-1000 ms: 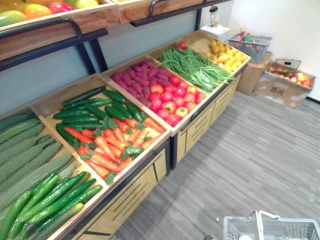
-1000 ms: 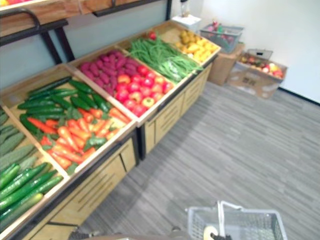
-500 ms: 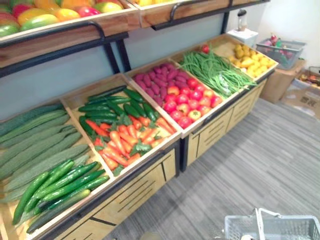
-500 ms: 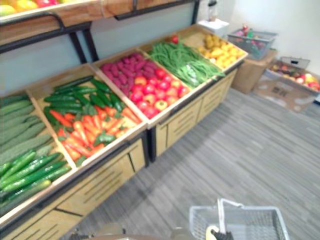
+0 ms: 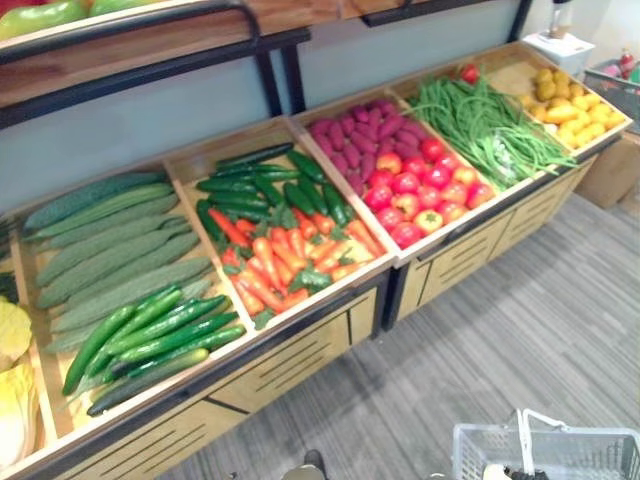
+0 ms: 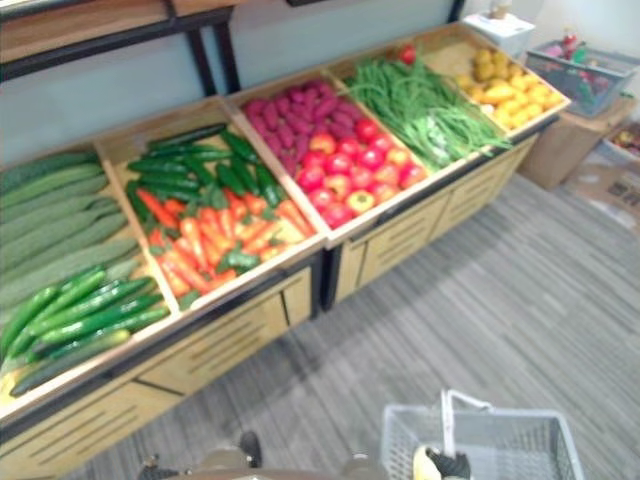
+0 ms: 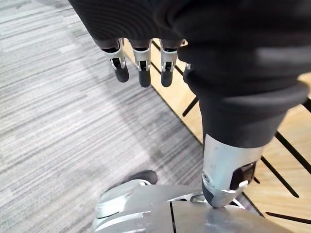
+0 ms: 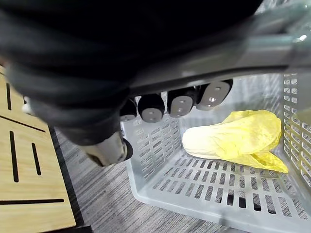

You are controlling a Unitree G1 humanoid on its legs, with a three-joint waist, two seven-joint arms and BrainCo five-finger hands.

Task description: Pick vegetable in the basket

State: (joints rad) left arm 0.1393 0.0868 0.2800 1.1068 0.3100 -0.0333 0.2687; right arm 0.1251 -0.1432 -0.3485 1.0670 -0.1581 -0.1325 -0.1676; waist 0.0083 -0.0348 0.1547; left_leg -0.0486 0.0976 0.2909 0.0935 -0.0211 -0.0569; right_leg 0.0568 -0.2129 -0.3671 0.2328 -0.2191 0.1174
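Observation:
A grey plastic basket hangs low at the right, over the floor in front of the stand. My right hand is shut round its handle. Inside lies one pale yellow napa cabbage. My left hand hangs open and holds nothing, beside the stand's wooden front. The wooden stand carries bins of vegetables: long pale gourds, green cucumbers, dark cucumbers with carrots, and green beans.
Purple sweet potatoes and red round produce fill the middle bin, and yellow produce the far right one. Cabbages lie at the left edge. A second basket stands on a cardboard box. Grey striped floor lies ahead.
The camera has swung left and down: the stand has slid right in view and the cabbages at the left edge have come in. The basket stays at the lower right.

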